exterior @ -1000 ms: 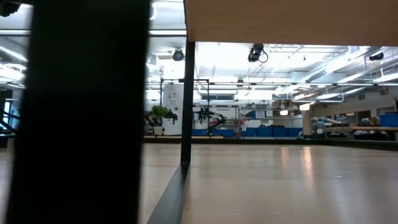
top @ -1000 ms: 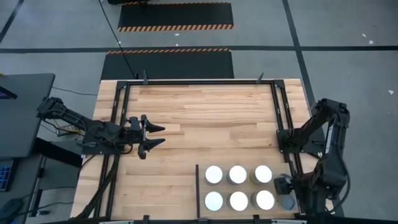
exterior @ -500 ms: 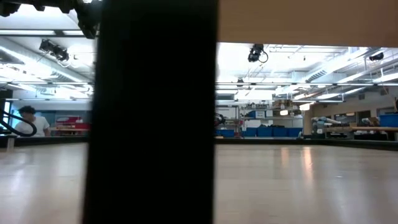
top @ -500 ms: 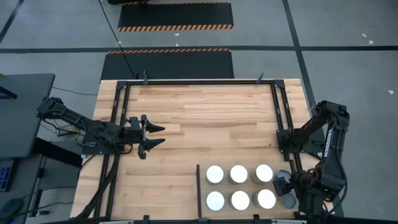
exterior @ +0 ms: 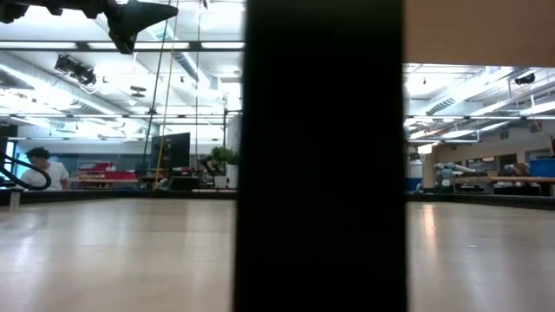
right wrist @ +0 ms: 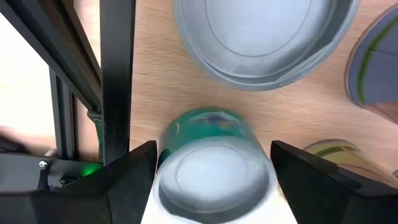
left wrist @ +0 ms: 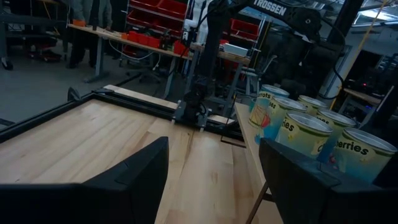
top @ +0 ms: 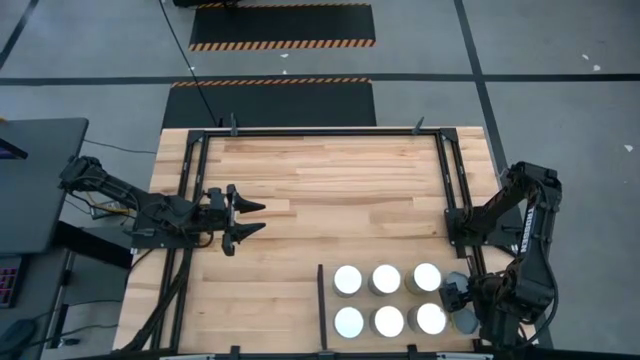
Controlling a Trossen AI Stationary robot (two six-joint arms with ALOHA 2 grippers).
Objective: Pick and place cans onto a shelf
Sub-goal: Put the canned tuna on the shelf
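Note:
Six cans (top: 386, 279) with bright white tops stand in two rows on the shelf (top: 320, 300) at the near right. The left wrist view shows the shelf as a raised board (left wrist: 247, 140) bearing the cans (left wrist: 311, 134). A dull grey-topped can (top: 463, 322) (right wrist: 267, 37) ends the near row. My right gripper (top: 455, 298) (right wrist: 214, 180) points down at the far row's right end, open, with one finger on each side of a blue-green can (right wrist: 211, 174) that stands on the board. My left gripper (top: 258, 217) (left wrist: 214, 180) waits open, level, at the table's left.
Black frame bars (top: 300, 131) ring the table; one bar (right wrist: 118, 62) runs right beside the can under my right gripper. A broad dark post (exterior: 321, 156) blocks the middle of the low view. Bare wood (top: 330, 190) lies between the arms. A person (exterior: 39, 169) sits far off.
My right gripper has turned a little over the shelf's right end, and a grey can top now shows at its far side. In the low view the dark post and the board above it have slid toward the right; the cans stand slightly farther right in the high view.

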